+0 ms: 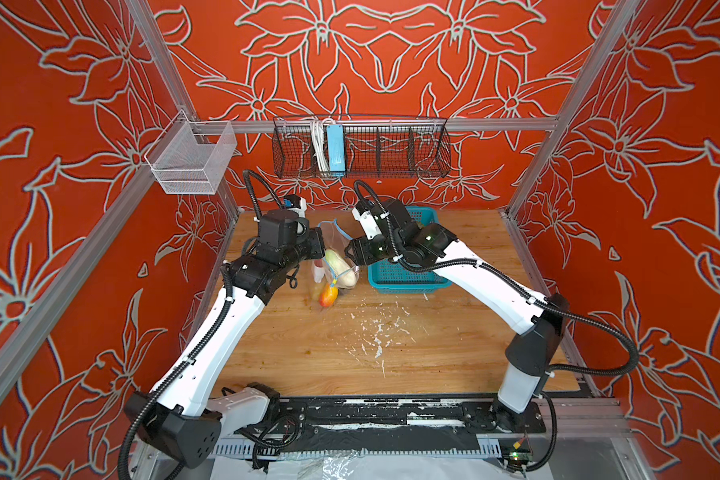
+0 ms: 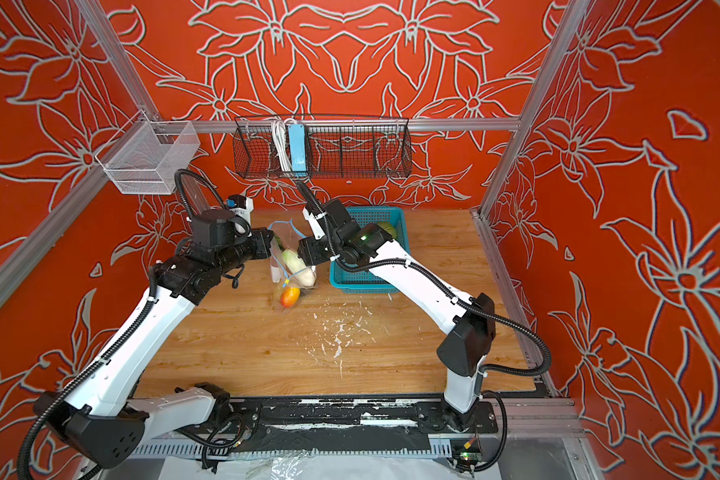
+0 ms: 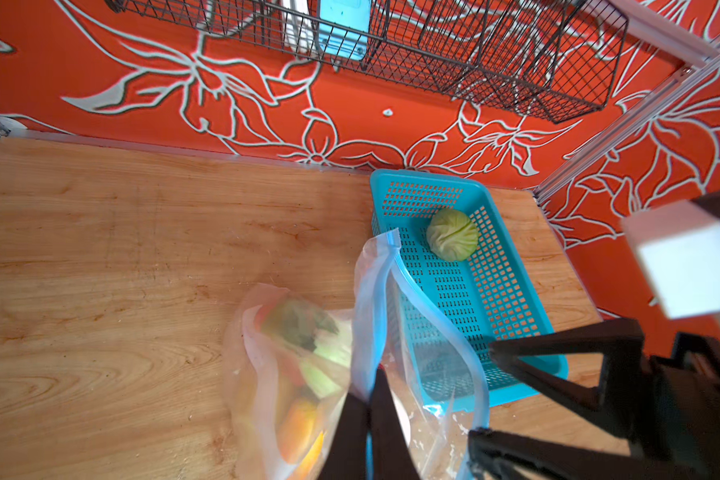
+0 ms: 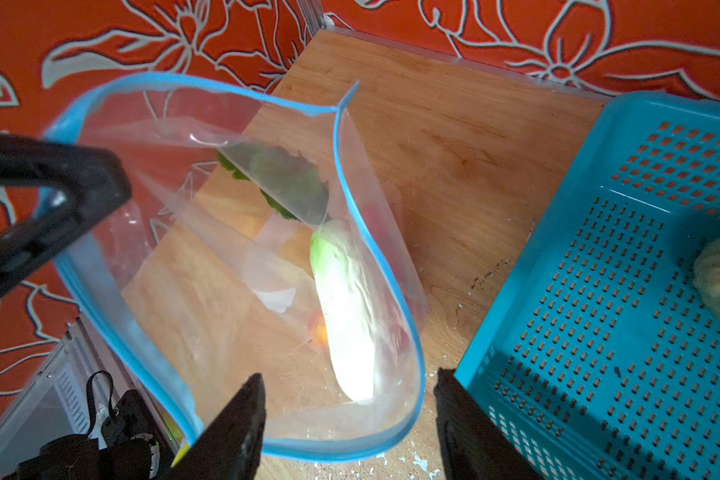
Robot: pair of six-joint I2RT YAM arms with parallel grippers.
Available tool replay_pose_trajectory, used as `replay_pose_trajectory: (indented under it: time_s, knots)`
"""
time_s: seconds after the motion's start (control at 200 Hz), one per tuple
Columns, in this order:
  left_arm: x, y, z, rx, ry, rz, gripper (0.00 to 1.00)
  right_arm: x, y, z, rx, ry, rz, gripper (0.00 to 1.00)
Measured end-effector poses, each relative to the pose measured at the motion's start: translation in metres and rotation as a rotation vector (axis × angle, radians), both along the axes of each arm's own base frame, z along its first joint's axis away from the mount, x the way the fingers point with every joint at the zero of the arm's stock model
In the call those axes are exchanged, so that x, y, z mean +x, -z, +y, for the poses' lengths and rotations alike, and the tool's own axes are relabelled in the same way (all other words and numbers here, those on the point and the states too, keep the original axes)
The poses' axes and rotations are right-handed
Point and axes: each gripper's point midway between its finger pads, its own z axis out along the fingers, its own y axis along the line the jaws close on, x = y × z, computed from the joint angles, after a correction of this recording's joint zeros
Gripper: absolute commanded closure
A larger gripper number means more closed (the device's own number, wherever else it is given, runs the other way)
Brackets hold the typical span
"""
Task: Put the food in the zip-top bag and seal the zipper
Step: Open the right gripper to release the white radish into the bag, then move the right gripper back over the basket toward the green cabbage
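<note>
Closest to where I stand, a black rail [image 1: 391, 411], scuffed white, runs along the front edge of the wooden table [image 1: 308, 357] and carries both arm bases.

From the left, the left arm [image 1: 225, 328] reaches inward over the table. The left gripper [image 3: 371, 399] is fully closed, its jaws pinching the blue zipper [image 3: 377, 299] of the zip-top bag [image 1: 329, 239] at the bag's left rim. The right wrist view confirms it: the black finger [image 4: 59, 199] is clamped over that blue edge.

The bag stands near the middle of the table, just left of the basket. Its mouth is held up and its lower part rests on the wood. The zipper is unsealed and forms a wide open loop [image 4: 375, 249], with a small yellow tab [image 4: 181, 451] at one end. Inside the bag are a pale Chinese cabbage with a green leafy end and, at the bottom, an orange-red fruit [image 1: 328, 296]. Other pieces show through the plastic only as blurs.

The right gripper [image 4: 350, 374] hangs at the bag's right side with its jaws well apart and nothing held. The near rim of the mouth crosses the gap between them. Whether either finger touches the plastic, I cannot tell.

To the right, the teal basket [image 3: 425, 176] sits touching or just beside the bag. One green cabbage [image 3: 452, 235] lies in its far end, outside the bag.
</note>
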Motion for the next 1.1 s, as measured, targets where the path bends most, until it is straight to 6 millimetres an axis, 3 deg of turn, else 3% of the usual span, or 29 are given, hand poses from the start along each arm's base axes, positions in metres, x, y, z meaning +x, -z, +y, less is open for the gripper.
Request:
replay_pose_trajectory:
  time_s: [0.17,0.355,0.661,0.846,1.101]
  knots:
    - [0.006,0.005,0.001,0.034,0.004,0.006,1.0,0.009,0.004,-0.015,0.015,0.037,0.028,0.28]
    - [0.01,0.005,0.006,0.058,-0.004,0.002,1.0,0.02,0.0,-0.029,0.039,0.082,0.043,0.02]
    - [0.013,0.004,0.012,0.097,-0.022,-0.01,1.0,0.033,0.001,-0.05,0.008,0.142,0.044,0.02]
    - [0.017,0.005,0.011,0.09,-0.02,-0.023,1.0,0.047,-0.003,-0.052,-0.023,0.188,0.036,0.02]
    - [0.018,0.037,0.003,0.06,0.007,0.025,1.0,0.065,0.007,-0.053,-0.101,0.236,0.065,0.02]
